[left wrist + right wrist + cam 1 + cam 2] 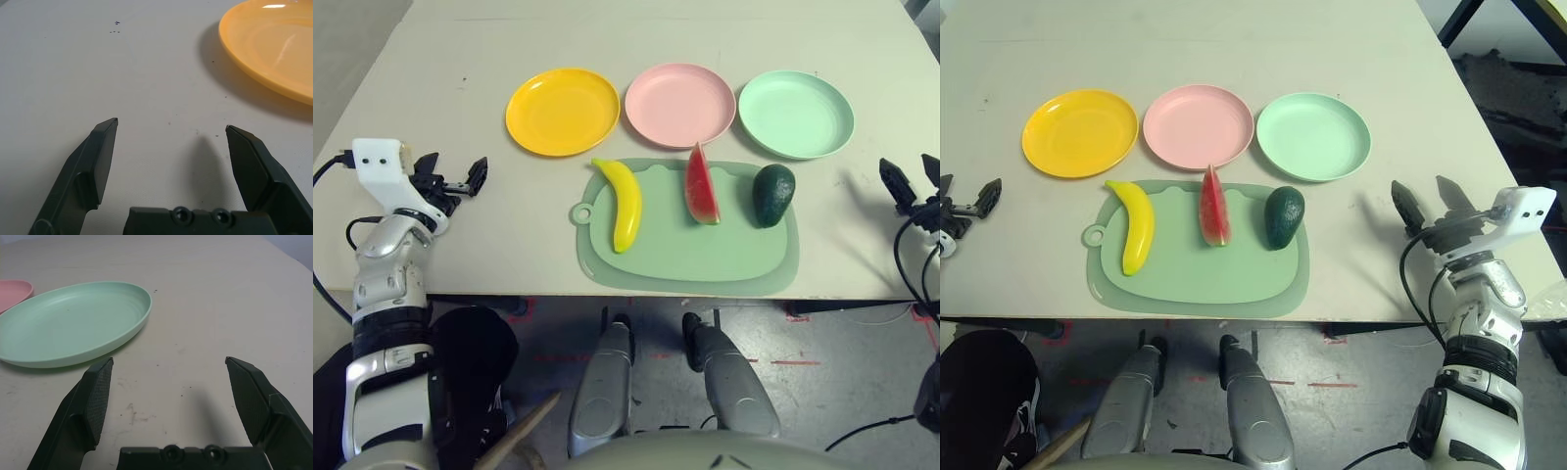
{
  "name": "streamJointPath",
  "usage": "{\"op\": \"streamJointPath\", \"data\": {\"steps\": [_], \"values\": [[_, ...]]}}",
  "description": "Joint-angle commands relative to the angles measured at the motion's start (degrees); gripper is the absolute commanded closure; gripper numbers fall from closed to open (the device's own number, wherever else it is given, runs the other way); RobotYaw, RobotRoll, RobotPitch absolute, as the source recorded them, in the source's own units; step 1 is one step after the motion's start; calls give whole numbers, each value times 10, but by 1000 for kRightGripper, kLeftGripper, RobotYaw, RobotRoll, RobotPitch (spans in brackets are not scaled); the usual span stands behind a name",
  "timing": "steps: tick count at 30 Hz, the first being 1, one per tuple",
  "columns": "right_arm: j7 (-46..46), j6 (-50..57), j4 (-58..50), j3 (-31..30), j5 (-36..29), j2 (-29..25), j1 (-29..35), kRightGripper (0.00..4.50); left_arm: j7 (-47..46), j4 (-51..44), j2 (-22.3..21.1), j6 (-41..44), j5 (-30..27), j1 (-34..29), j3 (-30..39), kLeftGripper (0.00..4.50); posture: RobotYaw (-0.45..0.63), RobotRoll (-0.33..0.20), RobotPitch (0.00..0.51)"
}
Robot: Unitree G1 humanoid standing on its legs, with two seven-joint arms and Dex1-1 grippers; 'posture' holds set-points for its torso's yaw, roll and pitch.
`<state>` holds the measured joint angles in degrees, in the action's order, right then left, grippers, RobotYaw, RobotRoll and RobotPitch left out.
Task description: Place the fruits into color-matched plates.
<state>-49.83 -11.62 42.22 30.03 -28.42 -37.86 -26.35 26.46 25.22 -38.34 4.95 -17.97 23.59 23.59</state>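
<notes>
All 3 fruits are being carried by the pale green cutting board (690,250), which is lying on the surface (460,235) and is serving here as the landmark. The banana (623,201) is lying at the board's left end, the watermelon wedge (701,186) is standing near its middle, and the avocado (772,194) is resting at its right end. Just beyond the board's far edge, 3 plates are being kept in a row: the yellow-orange plate (562,111) beyond the left end, the pink plate (679,104) beyond the middle, the mint green plate (795,114) beyond the right end. No plate is being occupied, so the task is being judged as not yet begun.

The left gripper (453,179) is being held well to the left of the board, fingers spread apart and nothing between them. The right gripper (1433,204) is being held well to the right of the board, fingers likewise apart and empty.

Several risks are being foreseen. The avocado's rounded body is likely to be squeezed out of a pinch taken off-centre. The banana may be swivelled if gripped near 1 tip. The wedge, standing on a narrow edge, may be toppled by a sideways approach. A plate may also be nudged if a fruit is being lowered against its rim.
</notes>
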Motion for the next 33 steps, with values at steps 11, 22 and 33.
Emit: {"op": "streamJointPath", "data": {"steps": [11,22,33], "values": [[-17,30,-34,-2,-10,-17,21,28,20,17,-16,-1,5,0,-1,0,14,0,333],[-104,271,-232,-89,5,-220,-38,28,384,-89,-92,72,-144,-15,-34,0,-39,0,329],[-395,23,-160,-422,264,-256,-391,28,655,-133,-173,100,-167,69,-138,0,-119,0,309]]}}
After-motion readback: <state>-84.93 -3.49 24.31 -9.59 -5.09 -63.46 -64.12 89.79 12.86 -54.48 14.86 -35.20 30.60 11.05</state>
